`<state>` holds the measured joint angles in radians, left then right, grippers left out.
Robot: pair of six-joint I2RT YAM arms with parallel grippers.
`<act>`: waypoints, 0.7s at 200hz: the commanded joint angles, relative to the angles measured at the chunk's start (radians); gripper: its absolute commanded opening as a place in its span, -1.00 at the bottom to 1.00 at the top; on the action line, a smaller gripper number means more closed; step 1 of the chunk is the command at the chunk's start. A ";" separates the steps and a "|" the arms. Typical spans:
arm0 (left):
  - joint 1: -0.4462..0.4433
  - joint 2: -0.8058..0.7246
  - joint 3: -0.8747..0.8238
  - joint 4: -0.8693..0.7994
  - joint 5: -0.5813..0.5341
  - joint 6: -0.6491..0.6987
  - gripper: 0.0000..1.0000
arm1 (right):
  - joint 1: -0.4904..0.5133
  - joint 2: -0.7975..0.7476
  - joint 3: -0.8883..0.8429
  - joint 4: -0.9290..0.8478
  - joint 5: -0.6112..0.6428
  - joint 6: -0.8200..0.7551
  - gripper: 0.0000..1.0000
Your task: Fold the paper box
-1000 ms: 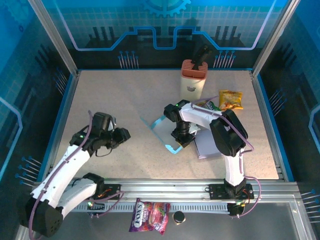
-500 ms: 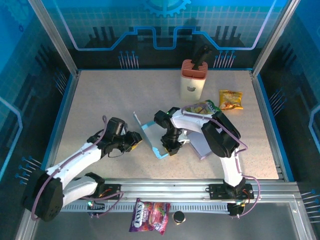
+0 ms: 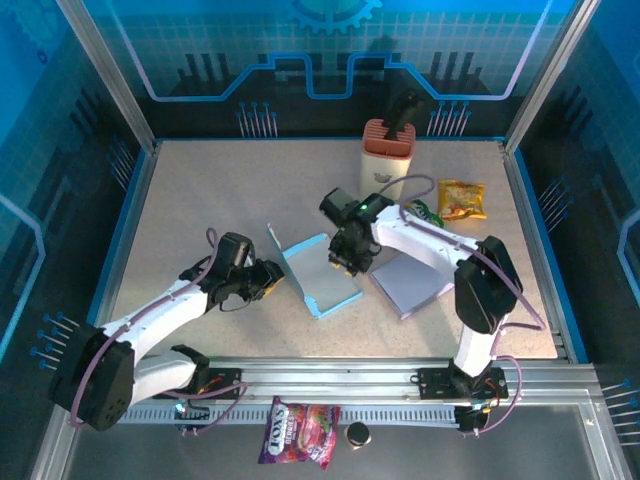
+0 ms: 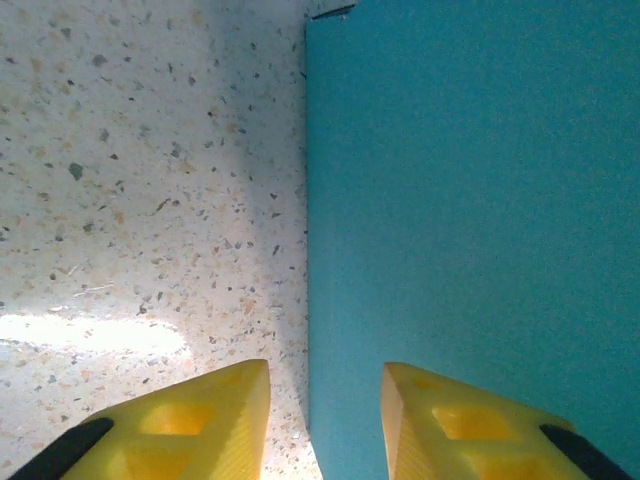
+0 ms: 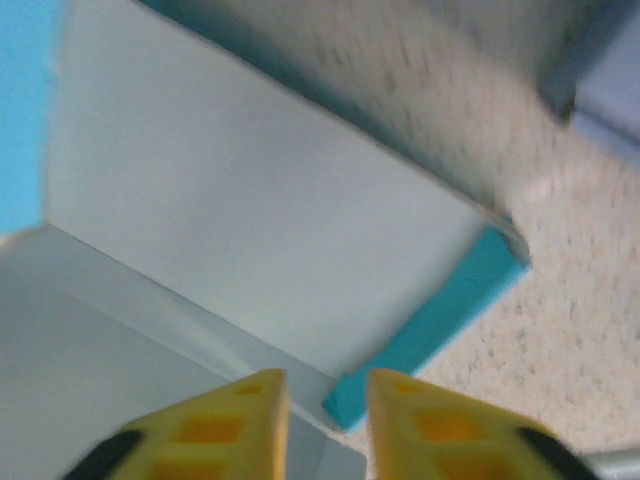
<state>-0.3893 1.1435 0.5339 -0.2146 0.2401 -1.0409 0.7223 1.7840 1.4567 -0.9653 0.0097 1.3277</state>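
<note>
The paper box [image 3: 325, 280] lies partly unfolded at the table's middle, light blue, with its left flap [image 3: 275, 250] standing up. My left gripper [image 3: 277, 280] is at the box's left edge. In the left wrist view its yellow fingers [image 4: 440, 420] stand apart, and the straight edge of a teal panel [image 4: 470, 200] runs between them without being pinched. My right gripper [image 3: 343, 262] hovers over the box's right part. Its fingers [image 5: 240, 420] are narrowly apart above the pale inner panel [image 5: 250, 220] and a teal tab [image 5: 440, 310].
A lavender flat sheet [image 3: 410, 285] lies just right of the box under the right arm. At the back stand a white and orange holder [image 3: 385, 160], a yellow snack bag [image 3: 462, 198] and a green packet [image 3: 415, 212]. A candy bag [image 3: 300, 432] lies beyond the near rail.
My left arm swung right to the box's left edge. The right gripper went from the box's near corner toward the back, its jaws parting slightly. The box now shows a wide blue panel.
</note>
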 commanded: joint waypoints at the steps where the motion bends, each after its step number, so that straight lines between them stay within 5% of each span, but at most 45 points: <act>1: 0.009 -0.010 -0.021 -0.019 -0.004 -0.042 -0.40 | -0.079 -0.001 -0.029 0.043 0.076 -0.356 -0.78; 18: 0.011 0.013 -0.024 -0.021 0.007 -0.064 -0.45 | -0.132 0.024 -0.051 0.124 0.012 -0.503 -0.98; 56: 0.012 0.078 -0.029 0.052 0.015 -0.123 -0.49 | -0.179 0.165 0.016 0.143 -0.103 -0.676 -1.00; 140: 0.049 0.301 0.009 0.286 0.060 -0.166 -0.49 | -0.155 0.199 -0.081 0.204 -0.201 -0.695 -0.83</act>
<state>-0.3527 1.3876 0.5186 -0.0216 0.2607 -1.1812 0.5453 2.0106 1.4155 -0.7921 -0.1184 0.6468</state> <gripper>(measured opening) 0.255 0.081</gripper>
